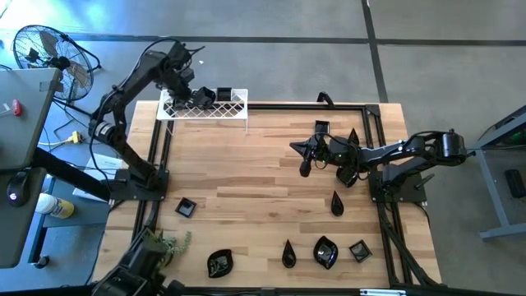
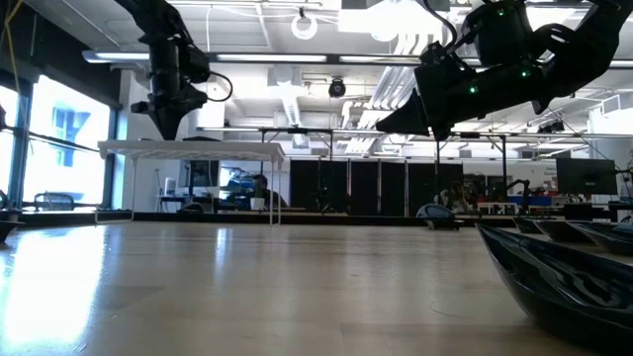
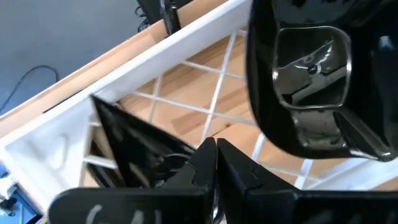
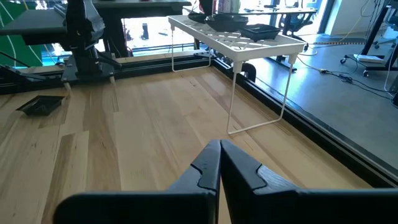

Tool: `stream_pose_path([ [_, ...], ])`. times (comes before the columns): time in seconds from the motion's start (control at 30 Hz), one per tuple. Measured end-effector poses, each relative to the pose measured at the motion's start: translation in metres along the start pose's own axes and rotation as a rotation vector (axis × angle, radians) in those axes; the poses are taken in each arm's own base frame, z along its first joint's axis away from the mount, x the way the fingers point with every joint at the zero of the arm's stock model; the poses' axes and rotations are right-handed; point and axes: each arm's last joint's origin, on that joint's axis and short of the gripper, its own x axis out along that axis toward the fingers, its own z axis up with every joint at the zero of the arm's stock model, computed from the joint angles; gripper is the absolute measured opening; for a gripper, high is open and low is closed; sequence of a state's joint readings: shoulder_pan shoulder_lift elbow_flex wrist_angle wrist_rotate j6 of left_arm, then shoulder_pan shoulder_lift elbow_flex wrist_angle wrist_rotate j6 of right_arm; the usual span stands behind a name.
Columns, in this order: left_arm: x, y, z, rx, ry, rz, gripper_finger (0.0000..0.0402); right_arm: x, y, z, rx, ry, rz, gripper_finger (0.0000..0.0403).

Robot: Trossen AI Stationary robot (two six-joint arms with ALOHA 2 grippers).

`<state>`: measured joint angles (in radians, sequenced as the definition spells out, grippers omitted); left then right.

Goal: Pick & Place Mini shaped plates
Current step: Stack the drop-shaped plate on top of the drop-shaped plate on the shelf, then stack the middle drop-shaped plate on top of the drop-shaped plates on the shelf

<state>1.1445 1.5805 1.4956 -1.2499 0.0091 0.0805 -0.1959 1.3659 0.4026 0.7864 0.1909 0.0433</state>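
White rack (image 3: 205, 109) — plate (image 3: 305, 81) beside left fingers (image 3: 199, 165)

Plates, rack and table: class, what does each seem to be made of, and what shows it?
Mini shaped plates: glossy black, likely glazed ceramic or plastic; they mirror the lights.
White lattice rack: thin coated wire on slim legs.
Table: wood planks with visible grain.

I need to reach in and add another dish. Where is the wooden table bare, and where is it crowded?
Bare: the broad middle of the wooden table, between the white wire rack and the black dishes strung along the near edge. Crowded: the rack itself, under the left end effector, and the right side around the right end effector.
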Motion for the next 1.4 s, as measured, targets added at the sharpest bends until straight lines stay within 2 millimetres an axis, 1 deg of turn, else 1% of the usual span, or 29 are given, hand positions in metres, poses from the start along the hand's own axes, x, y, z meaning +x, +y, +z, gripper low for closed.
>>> stream_pose_path([
  [0.23,-0.012,-0.001,-0.008,0.005,-0.016,0.003,0.0007,0.000,0.000,0.000,0.000,0.000,0.000,0.0002],
  [0.4,-0.031,-0.002,-0.018,0.027,-0.078,0.009,0.0007,0.000,0.000,0.000,0.000,0.000,0.000,0.0006],
  [0.47,-0.042,-0.004,-0.022,0.031,-0.146,0.006,0.0007,0.000,0.000,0.000,0.000,0.000,0.000,0.0006],
  [0.57,-0.058,-0.016,-0.031,0.061,-0.293,-0.025,0.0002,0.000,0.000,0.000,-0.001,0.001,0.000,0.0002],
  [0.63,-0.063,-0.027,-0.040,0.087,-0.390,-0.076,0.0002,0.000,0.000,0.000,-0.003,0.001,0.000,0.0002],
  [0.7,-0.062,-0.040,-0.051,0.128,-0.478,-0.118,0.0002,0.000,0.000,0.000,-0.004,0.001,0.000,0.0003],
  [0.8,-0.054,-0.062,-0.065,0.205,-0.620,-0.175,0.0001,0.000,0.000,0.000,-0.008,0.001,0.000,0.0004],
  [0.93,-0.030,-0.089,-0.084,0.293,-0.784,-0.277,0.0001,0.000,0.000,0.000,-0.005,0.002,0.000,0.0002],
  [1.03,-0.011,-0.103,-0.099,0.353,-0.896,-0.337,0.0001,0.000,0.000,0.000,0.001,0.001,0.000,0.0004],
  [1.17,0.017,-0.114,-0.115,0.413,-0.996,-0.437,0.0001,0.000,0.000,0.000,0.037,0.000,0.000,0.0006],
  [1.3,0.035,-0.119,-0.125,0.450,-1.067,-0.556,0.0001,0.000,0.000,-0.001,0.076,0.008,-0.001,0.0002],
  [1.4,0.043,-0.119,-0.129,0.484,-1.102,-0.623,0.0001,-0.001,0.000,-0.002,0.097,0.059,-0.006,0.0003],
])
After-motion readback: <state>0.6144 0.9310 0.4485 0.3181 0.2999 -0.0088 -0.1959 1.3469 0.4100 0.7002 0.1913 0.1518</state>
